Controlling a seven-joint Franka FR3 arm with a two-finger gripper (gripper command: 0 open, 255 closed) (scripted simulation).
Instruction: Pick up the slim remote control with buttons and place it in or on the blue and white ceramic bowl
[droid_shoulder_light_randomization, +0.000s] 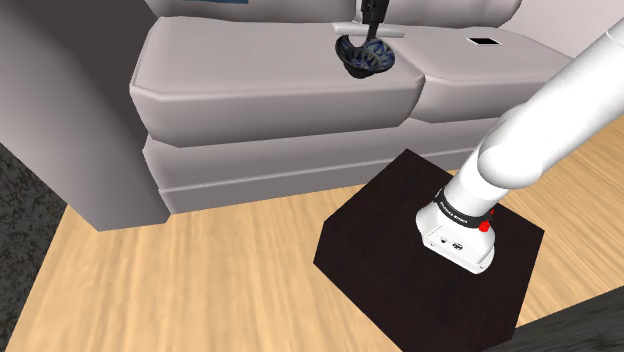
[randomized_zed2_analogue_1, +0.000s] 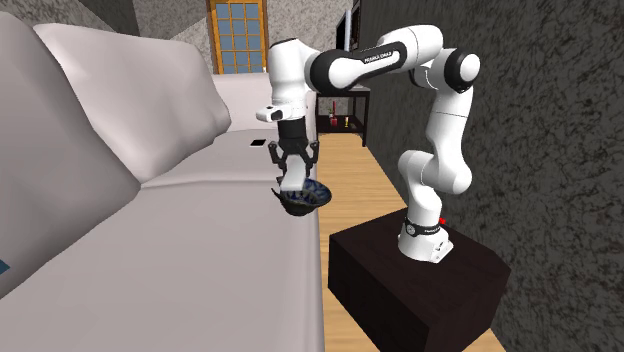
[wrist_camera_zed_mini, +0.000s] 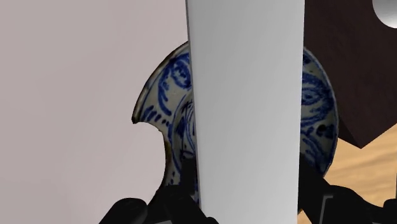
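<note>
Across the shoulder view's upper half, a pale upholstered sofa (droid_shoulder_light_randomization: 270, 90) forms the work surface; no tabletop is involved. The white arm (droid_shoulder_light_randomization: 540, 130) rises from the dark box stand (droid_shoulder_light_randomization: 380, 240) on the wood floor (droid_shoulder_light_randomization: 200, 280) and reaches over the seat cushions.

The blue and white bowl (droid_shoulder_light_randomization: 365, 57) sits on the seat cushion, near the seam between two cushions. In the second exterior view it lies at the seat's front edge, directly under the gripper (randomized_zed2_analogue_1: 295, 178).

The remote control (wrist_camera_zed_mini: 245, 95) is drawn as a plain white slab, and no buttons show on the visible face. It is off the sofa and pinched across its narrow width by the fingers (wrist_camera_zed_mini: 159, 210), one on each long edge. It hangs directly over the bowl's patterned inside. Whether its far end touches the bowl cannot be told.

A small flat dark-and-white object (droid_shoulder_light_randomization: 484, 42) lies on the far cushion, well apart from the bowl.

Handling notes (judgement):
- The remote is probably light and rigid, so it will not flex in the grasp.
- Its smooth, slim sides give little friction. A hold across the width near mid-length limits pivoting.
- The bowl looks like glazed ceramic, hard and chip-prone, and it rests on soft padding near an edge.
- A low, gentle release is advised, because a drop or a sideways nudge could tip the bowl off the seat.
</note>
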